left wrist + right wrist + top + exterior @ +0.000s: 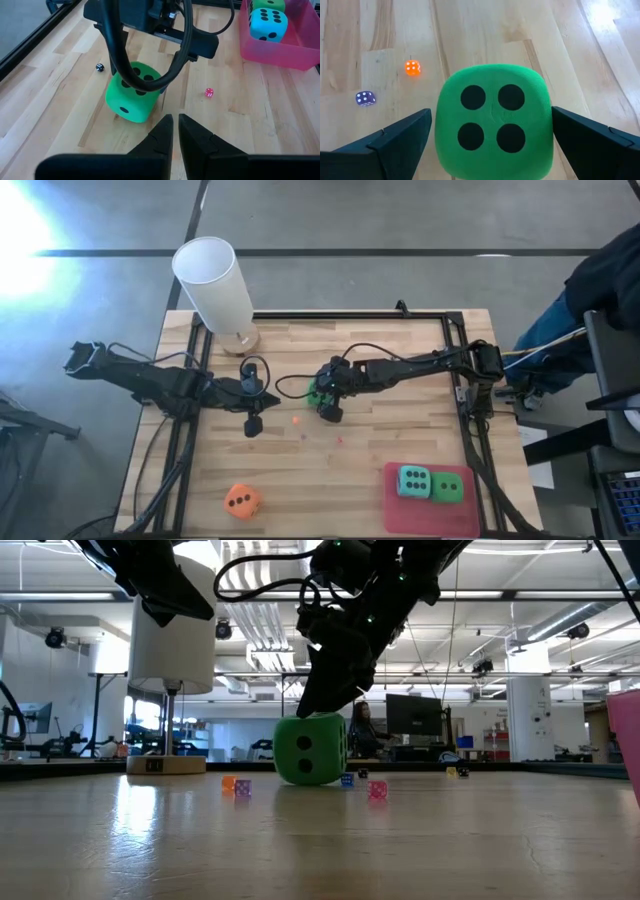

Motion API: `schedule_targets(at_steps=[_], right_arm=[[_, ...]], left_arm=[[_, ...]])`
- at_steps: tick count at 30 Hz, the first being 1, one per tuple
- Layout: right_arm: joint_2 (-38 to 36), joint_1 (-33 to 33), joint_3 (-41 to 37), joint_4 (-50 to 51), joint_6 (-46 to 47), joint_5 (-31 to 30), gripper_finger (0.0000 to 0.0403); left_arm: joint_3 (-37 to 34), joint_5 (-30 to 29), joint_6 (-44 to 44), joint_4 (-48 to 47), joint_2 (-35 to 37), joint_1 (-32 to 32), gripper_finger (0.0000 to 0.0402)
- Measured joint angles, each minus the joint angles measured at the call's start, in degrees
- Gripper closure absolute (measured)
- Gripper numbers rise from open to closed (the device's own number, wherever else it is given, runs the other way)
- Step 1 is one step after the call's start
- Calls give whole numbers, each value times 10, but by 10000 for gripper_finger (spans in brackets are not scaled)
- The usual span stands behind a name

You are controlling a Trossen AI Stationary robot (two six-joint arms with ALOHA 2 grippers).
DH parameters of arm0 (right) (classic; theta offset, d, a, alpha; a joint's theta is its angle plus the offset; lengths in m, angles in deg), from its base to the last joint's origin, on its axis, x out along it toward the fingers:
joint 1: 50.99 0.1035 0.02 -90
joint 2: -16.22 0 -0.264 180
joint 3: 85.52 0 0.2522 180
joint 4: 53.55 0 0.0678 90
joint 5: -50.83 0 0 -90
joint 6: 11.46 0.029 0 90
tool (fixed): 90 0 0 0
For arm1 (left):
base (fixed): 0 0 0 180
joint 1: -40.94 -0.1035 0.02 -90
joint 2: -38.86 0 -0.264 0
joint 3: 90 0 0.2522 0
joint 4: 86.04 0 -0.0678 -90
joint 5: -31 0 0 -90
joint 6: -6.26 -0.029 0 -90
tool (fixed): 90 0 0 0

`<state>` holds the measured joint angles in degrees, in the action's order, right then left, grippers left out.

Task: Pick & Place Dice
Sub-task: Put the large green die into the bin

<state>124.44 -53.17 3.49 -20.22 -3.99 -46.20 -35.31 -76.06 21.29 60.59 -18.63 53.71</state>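
Observation:
A bright green die [494, 127] rests flat on the wooden table near its middle, four pips up, also in the low view [310, 748]. My right gripper [322, 396] comes down over it from the right, open, one finger [402, 137] on each side of the die. My left gripper [176, 120] hovers shut a little to the left of that die [131, 94], pointing at it. An orange die [241, 500] lies near the table's front left. A teal die [414, 481] and a second green die [447, 489] sit in the pink tray [400, 515] at the front right. My right gripper's fingers slant down from the table's right side and stand close beside two opposite sides of the green die [442, 135]. Whether they touch it I cannot tell. The die sits level on the table.
A tall white cylinder [215, 280] stands on a wooden base at the far left. Tiny dice are scattered on the boards: an orange one [412, 67], a blue one [365, 98], a red one [209, 92]. A black frame [350, 316] edges the table.

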Motion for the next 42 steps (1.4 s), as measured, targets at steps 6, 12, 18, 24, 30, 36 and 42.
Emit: schedule_targets(at_steps=[6,12,18,24,30,36,42], right_arm=[[0,0,4,3,0,0,3],[-1,0,17,16,0,0,3],[-1,0,20,24,-3,11,3],[-1,-8,16,31,-19,11,3],[-1,-15,16,35,-22,11,3],[-1,-16,14,41,-32,13,3],[-1,-17,8,39,-36,12,3]], left_arm=[[0,0,0,0,0,0,366],[0,0,0,0,0,0,366],[0,0,0,0,0,0,366],[0,0,0,0,0,0,366],[0,0,0,0,0,0,366],[0,0,0,0,0,0,366],[0,0,0,0,0,0,366]])
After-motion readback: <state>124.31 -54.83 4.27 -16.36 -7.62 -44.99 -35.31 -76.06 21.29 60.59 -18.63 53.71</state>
